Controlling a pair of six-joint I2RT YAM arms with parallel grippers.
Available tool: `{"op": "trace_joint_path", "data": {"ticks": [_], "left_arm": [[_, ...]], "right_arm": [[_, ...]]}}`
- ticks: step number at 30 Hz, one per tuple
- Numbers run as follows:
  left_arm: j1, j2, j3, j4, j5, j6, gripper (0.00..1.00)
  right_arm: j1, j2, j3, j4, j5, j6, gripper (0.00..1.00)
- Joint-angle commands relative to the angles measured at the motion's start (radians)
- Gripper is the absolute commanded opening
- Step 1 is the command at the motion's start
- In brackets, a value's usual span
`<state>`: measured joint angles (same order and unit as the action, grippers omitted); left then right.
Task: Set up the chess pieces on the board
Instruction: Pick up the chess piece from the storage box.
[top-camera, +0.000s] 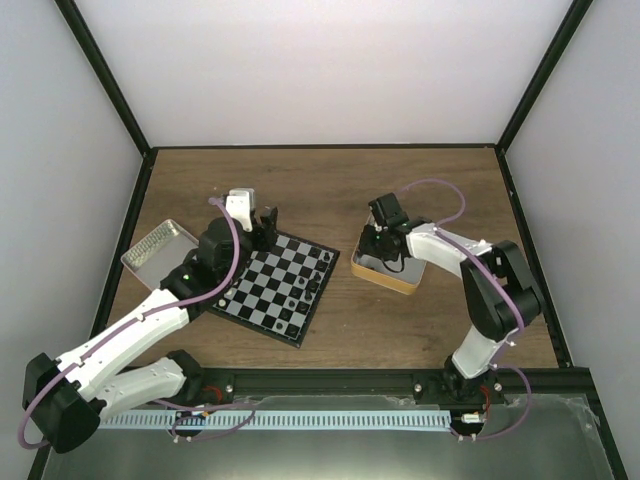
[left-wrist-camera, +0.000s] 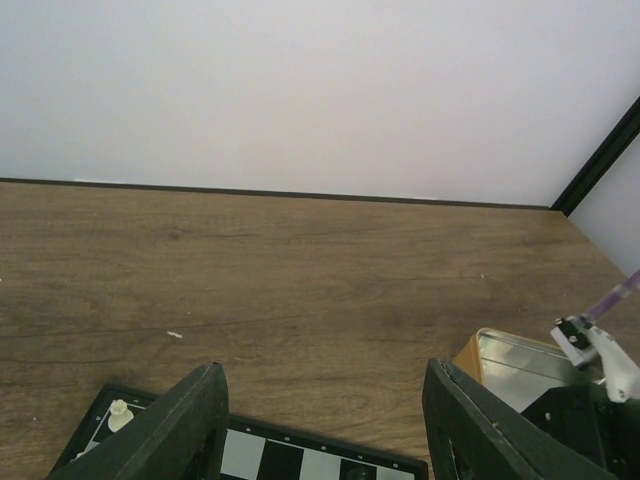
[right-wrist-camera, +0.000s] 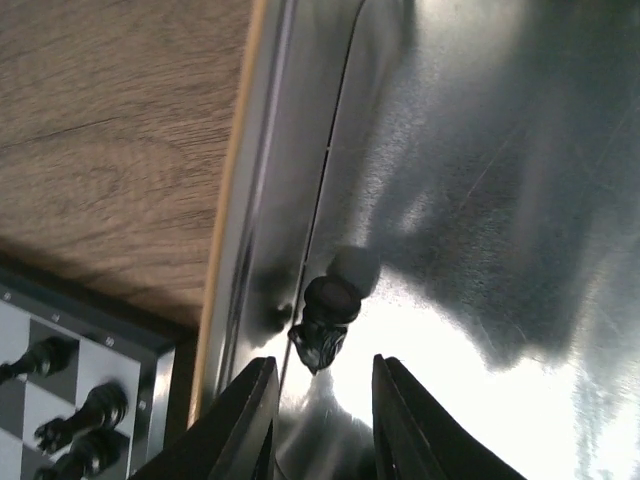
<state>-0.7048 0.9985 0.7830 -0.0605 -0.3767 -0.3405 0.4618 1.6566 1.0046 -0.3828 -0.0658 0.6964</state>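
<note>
The board (top-camera: 262, 288) lies tilted at centre-left, with a few black chess pieces (top-camera: 312, 284) along its right side. My left gripper (top-camera: 263, 222) hovers over the board's far corner, open and empty. In the left wrist view its wide-apart fingers (left-wrist-camera: 190, 425) frame the board's far edge (left-wrist-camera: 300, 462), and one white piece (left-wrist-camera: 120, 413) stands at that corner. My right gripper (right-wrist-camera: 320, 400) is open, down inside the gold-rimmed tin (top-camera: 400, 279). A black piece (right-wrist-camera: 326, 318) lies on its side on the tin floor just ahead of the fingertips, by the tin's left wall.
A silver tin (top-camera: 157, 251) sits left of the board, beside my left arm. The gold-rimmed tin's corner shows in the left wrist view (left-wrist-camera: 505, 358). The board's edge with black pieces (right-wrist-camera: 95, 405) lies close to the tin's left wall (right-wrist-camera: 235, 230).
</note>
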Motion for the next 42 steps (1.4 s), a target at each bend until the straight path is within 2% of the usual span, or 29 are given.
{"op": "trace_joint_path", "data": {"ticks": [1, 12, 27, 35, 42], "left_arm": [[0.008, 0.0, -0.003, 0.017, 0.003, -0.005, 0.55], [0.008, 0.002, -0.008, 0.02, 0.0, -0.001, 0.55], [0.008, 0.003, -0.011, 0.021, 0.004, -0.005, 0.55], [0.008, 0.003, -0.011, 0.022, 0.005, -0.006, 0.55], [0.009, 0.005, -0.012, 0.025, 0.009, -0.008, 0.55]], "right_arm": [[0.0, 0.053, 0.058, 0.024, 0.012, 0.065, 0.27], [0.001, 0.102, 0.065, 0.059, 0.012, 0.033, 0.25], [0.002, 0.131, 0.106, -0.076, 0.191, -0.044, 0.25], [0.011, 0.121, 0.114, -0.085, 0.098, -0.073, 0.33], [0.018, 0.136, 0.118, -0.089, 0.111, -0.081, 0.36]]}}
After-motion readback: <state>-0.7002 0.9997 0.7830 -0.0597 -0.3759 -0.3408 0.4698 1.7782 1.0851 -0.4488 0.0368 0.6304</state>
